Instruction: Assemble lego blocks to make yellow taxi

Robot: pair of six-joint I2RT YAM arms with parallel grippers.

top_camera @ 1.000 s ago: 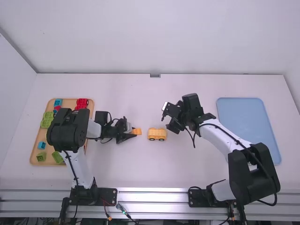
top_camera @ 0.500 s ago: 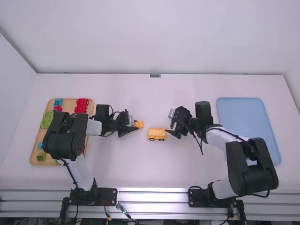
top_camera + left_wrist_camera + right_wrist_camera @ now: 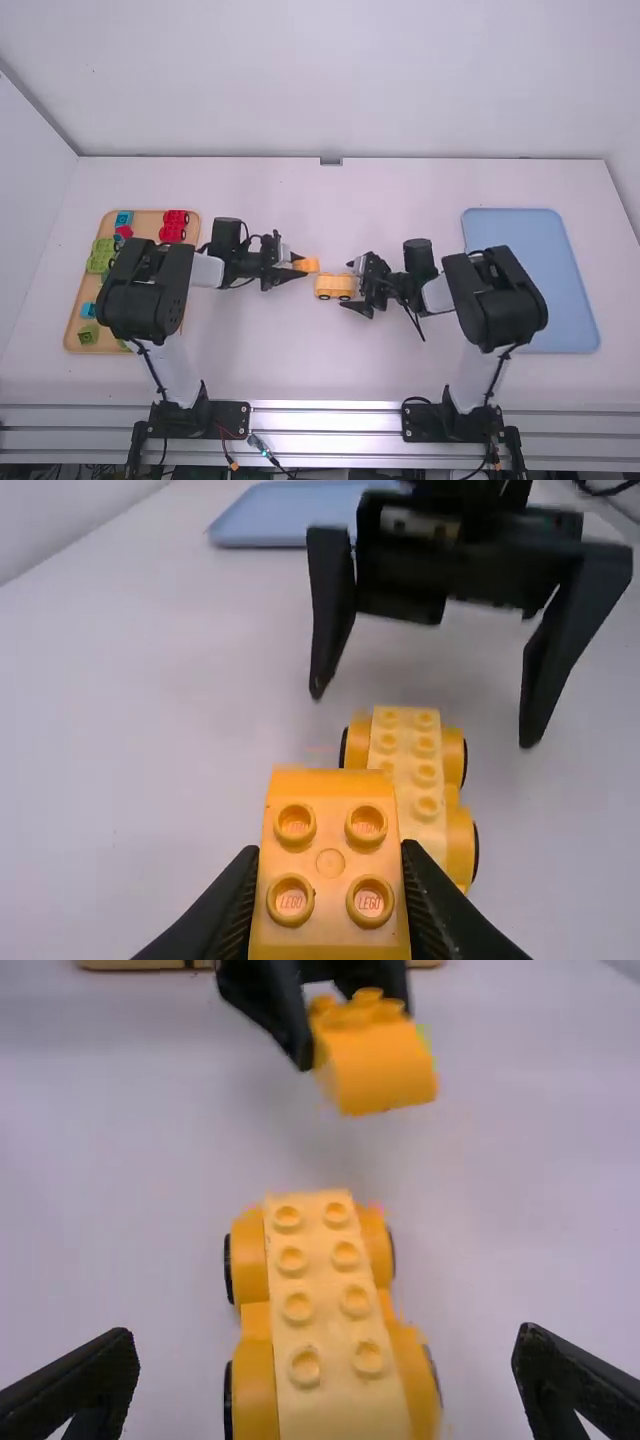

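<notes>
Yellow, four studs showing: one block [image 3: 309, 265], which the left gripper [image 3: 299, 265] is holding near the middle of the counter [image 3: 250, 350]. Its jaws are closing on the block from two opposite sides, both tips pressing against it, and the studs are facing up.

Yellow, black-wheeled, eight studs in two rows: one chassis [image 3: 335, 287], which is standing upright on the counter just beside the held block. The two pieces are lying apart, the block being to the left of the chassis in the high view.

Black, paired: the right gripper [image 3: 347, 284], whose jaws are standing wide open and holding nothing. They are straddling the right-hand end of the chassis in the high view, and in the right wrist view a gap is showing between each of them and its sides.

Wooden, rimmed: one tray [image 3: 150, 218], at the counter's left, which is carrying a red wheeled piece [image 3: 173, 227], a green wheeled piece [image 3: 99, 255], a green block [image 3: 88, 334] and blue blocks [image 3: 124, 218], the left arm partly covering it.

Pale blue, flat: one tray-like panel [image 3: 530, 280], which is lying at the counter's right, the right arm partly covering it.
</notes>
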